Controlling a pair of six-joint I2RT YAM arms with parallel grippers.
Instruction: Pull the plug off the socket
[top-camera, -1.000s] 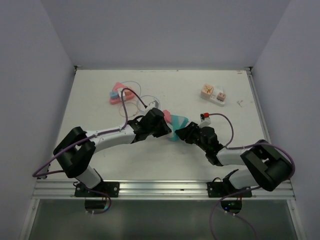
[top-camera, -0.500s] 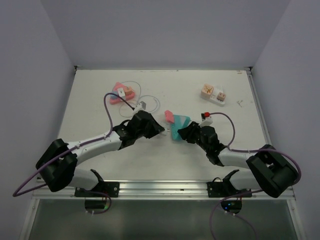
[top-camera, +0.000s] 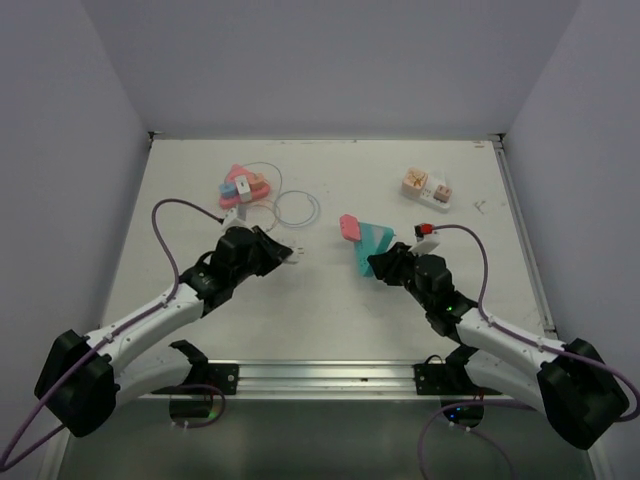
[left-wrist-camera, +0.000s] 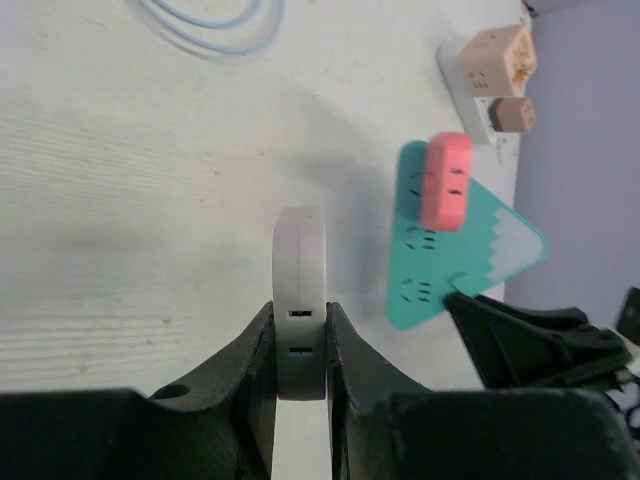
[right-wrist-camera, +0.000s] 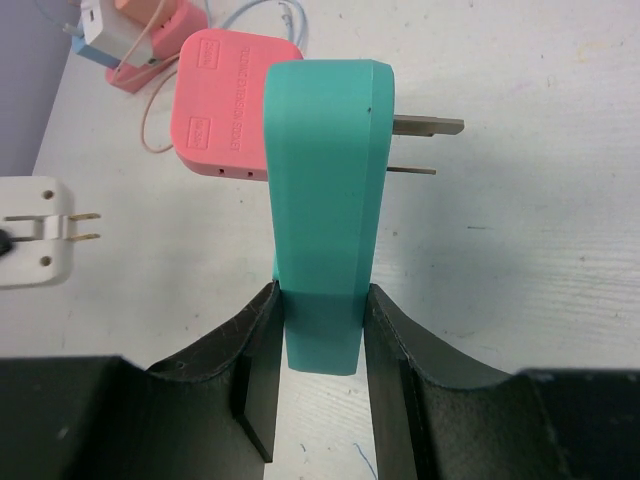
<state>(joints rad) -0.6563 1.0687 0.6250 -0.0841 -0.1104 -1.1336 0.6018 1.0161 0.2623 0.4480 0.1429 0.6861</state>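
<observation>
While left jaws clamp white plug (left-wrist-camera: 299, 290), right jaws clamp teal socket (right-wrist-camera: 320, 200)

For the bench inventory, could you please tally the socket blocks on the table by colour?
Teal triangular plastic socket block: 1
Pink plastic socket block: 1
White plastic socket strip: 1
Total: 3

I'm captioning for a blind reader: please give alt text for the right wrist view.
The right end effector is shut on a teal plastic socket adapter, its two metal prongs pointing right. A pink rounded plug sits against its left face; a white plug shows at the left edge.
</observation>
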